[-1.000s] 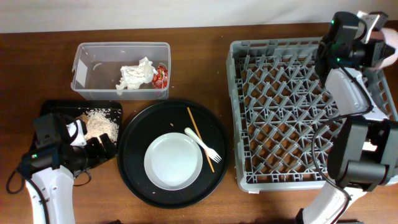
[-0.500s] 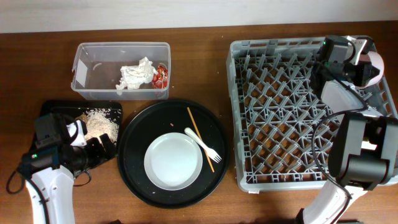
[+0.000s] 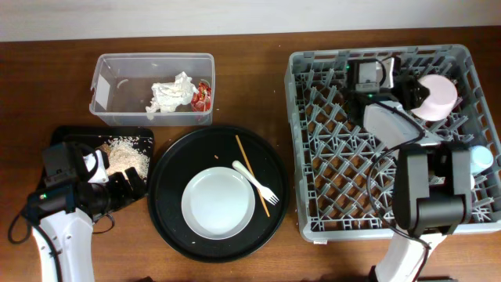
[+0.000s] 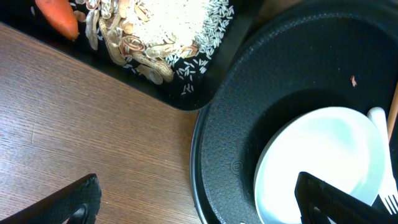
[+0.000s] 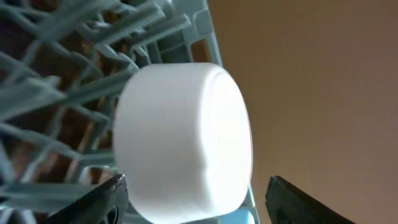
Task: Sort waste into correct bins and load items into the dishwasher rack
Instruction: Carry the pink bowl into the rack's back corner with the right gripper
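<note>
Brown wood-grain table [image 3: 258, 78], matt; grey plastic dishwasher rack [image 3: 313, 157], dull; clear glossy plastic tub [image 3: 109, 86]; crumpled paper napkin [image 3: 171, 95]; smooth glossy plate [image 3: 218, 204]; pebbled matt black round tray [image 4: 249, 124]

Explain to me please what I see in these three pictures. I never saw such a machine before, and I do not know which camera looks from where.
These are two robot arms at a wooden table, each ending in a two-finger gripper. One picture looks down from above; the other two come from small cameras on the wrists.

From above: the grey dishwasher rack is on the right, with a pale pink cup and a light blue cup in it. The right gripper is beside the pale pink cup, open, holding nothing. The right wrist picture shows that cup close up.

The left gripper is also open and empty. Its camera sees the shallow black tray with food scraps and a carrot. The round black tray carries a plate and fork. The clear tub holds a napkin and a red wrapper.
</note>
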